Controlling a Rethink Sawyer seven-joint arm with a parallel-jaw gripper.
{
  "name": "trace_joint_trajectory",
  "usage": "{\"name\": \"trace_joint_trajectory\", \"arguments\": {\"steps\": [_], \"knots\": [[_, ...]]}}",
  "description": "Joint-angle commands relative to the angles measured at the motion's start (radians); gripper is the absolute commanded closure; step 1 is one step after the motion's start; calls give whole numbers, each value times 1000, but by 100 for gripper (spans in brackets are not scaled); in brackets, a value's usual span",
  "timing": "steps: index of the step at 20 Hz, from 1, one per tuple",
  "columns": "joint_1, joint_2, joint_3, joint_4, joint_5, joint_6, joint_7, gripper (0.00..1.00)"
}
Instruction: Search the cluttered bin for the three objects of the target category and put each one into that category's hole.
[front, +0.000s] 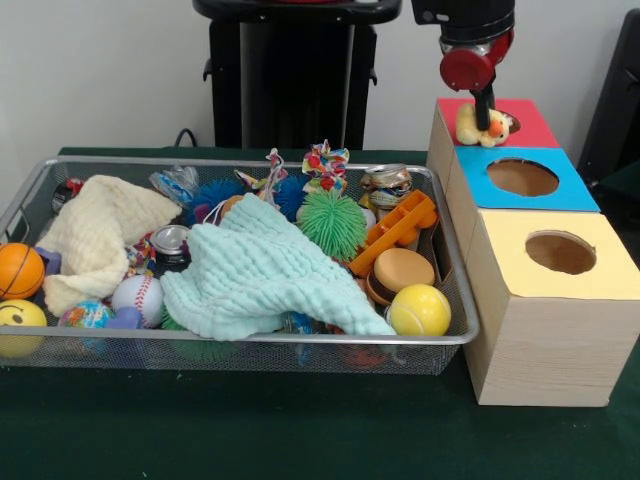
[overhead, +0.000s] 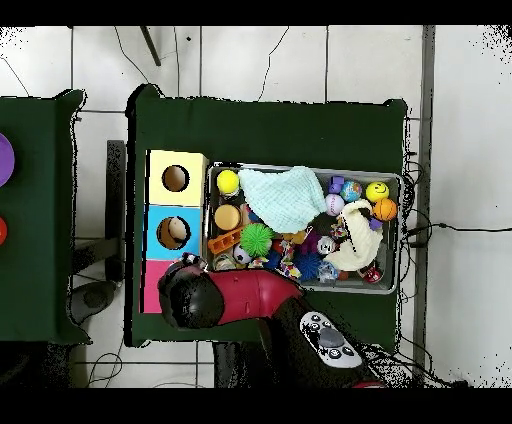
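- Gripper (front: 487, 122): closed on the yellow duck (front: 481, 127) at the red-topped box's hole (front: 505, 123).
- Risk: the off-centre duck may catch the rim and stay out.

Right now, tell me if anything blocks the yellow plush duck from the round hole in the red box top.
Nothing visible does. The yellow plush duck hangs at the gripper, right at the edge of the round hole in the red-topped wooden box, with no object between them.
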Motion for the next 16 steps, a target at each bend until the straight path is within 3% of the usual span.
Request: {"name": "trace_joint_trajectory", "arguments": {"steps": [1,8,16], "knots": [[9,61,-63,-12,-4,-32,243,100],[21,68,-48,5,36,0,266,100],[70,49,-46,61,141,62,331,100]]}}
